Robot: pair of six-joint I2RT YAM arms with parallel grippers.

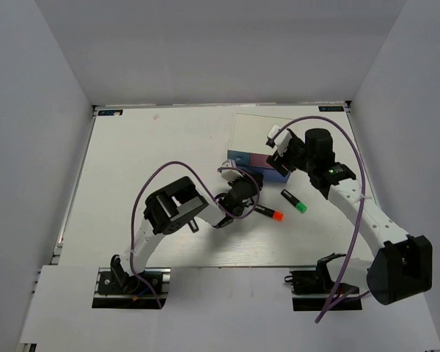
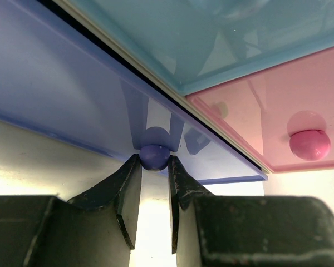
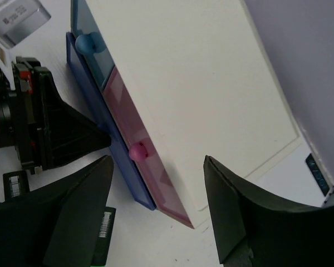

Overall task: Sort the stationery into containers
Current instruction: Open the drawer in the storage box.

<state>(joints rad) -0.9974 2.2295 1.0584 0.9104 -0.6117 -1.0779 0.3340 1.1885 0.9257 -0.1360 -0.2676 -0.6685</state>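
The containers are drawers of a white organiser (image 1: 260, 150) with blue (image 2: 211, 33), pink (image 2: 278, 111) and lavender (image 2: 55, 83) fronts. My left gripper (image 2: 154, 162) is shut on the lavender drawer's round knob (image 2: 154, 156). That drawer front (image 3: 97, 133) stands slightly out from the box. My right gripper (image 3: 157, 167) is open, its jaws either side of the organiser's corner (image 3: 211, 183) near the pink knob (image 3: 137, 151), gripping nothing. Two of the stationery items lie in front of the organiser, an orange-ended marker (image 1: 268, 213) and a green-ended marker (image 1: 295, 202). The grey silvery block (image 3: 16, 19) by the left gripper is my left wrist camera.
The organiser sits at the middle right of the white table (image 1: 147, 161), with grey walls close on three sides. The left arm's elbow (image 1: 172, 205) is raised over the table's near half. A purple cable (image 1: 337, 132) loops above the right arm.
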